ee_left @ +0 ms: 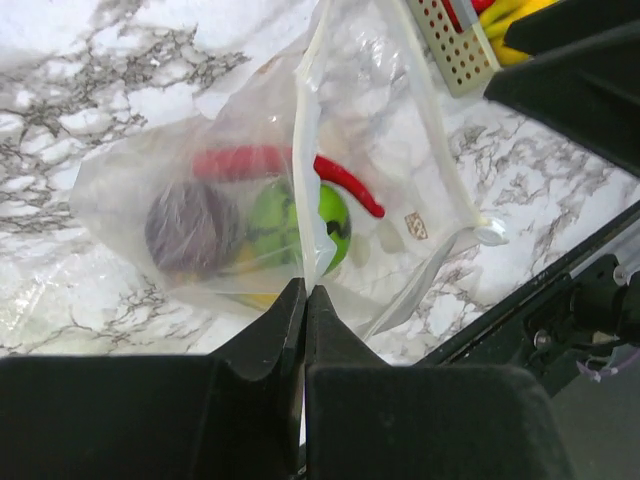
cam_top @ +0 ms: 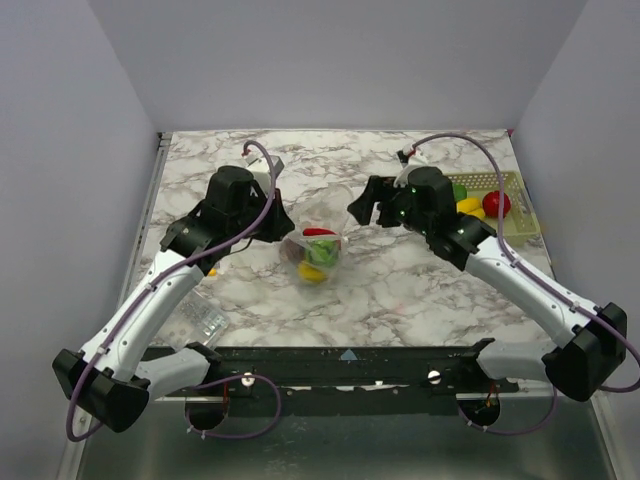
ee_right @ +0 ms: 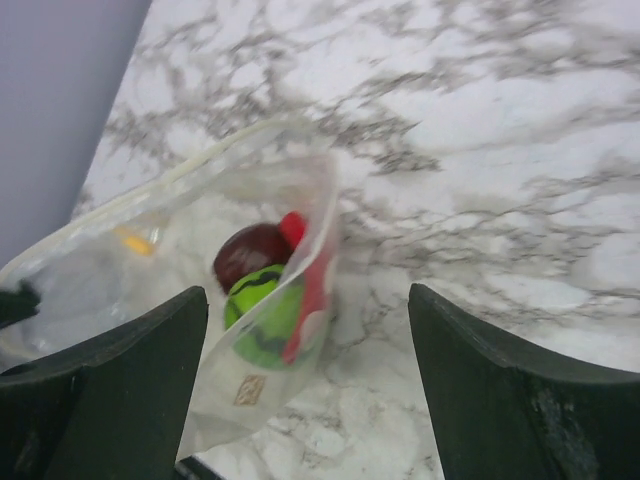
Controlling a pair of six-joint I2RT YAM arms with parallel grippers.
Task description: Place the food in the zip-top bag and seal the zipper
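- The zip-top bag (cam_top: 316, 250) hangs from the left gripper over the marble table (cam_top: 420, 290) at the centre of the top view, between the two grippers, its mouth gaping toward the upper right.
- Left gripper (ee_left: 305, 300) – fingers pressed together, clamped on the bag's rim at the bottom centre of the left wrist view. The zipper (ee_left: 299, 160) runs up from that pinch as a pale strip.
- Right gripper (ee_right: 305, 310) – jaws spread wide, one dark finger at the lower left of the right wrist view and one at the lower right. The bag shows between them and nothing is held.
- The food inside the bag: a green round toy (ee_left: 332, 225), a curved red piece (ee_left: 350, 187), a dark round toy (ee_left: 190, 228) and a bit of yellow under them.
- More toys, yellow, red and green, sit in the pale green basket (cam_top: 500, 180) at the right edge of the top view, behind the right arm.
- A small crinkly clear packet (cam_top: 205, 318) lies at the lower left of the table, beside the left arm.
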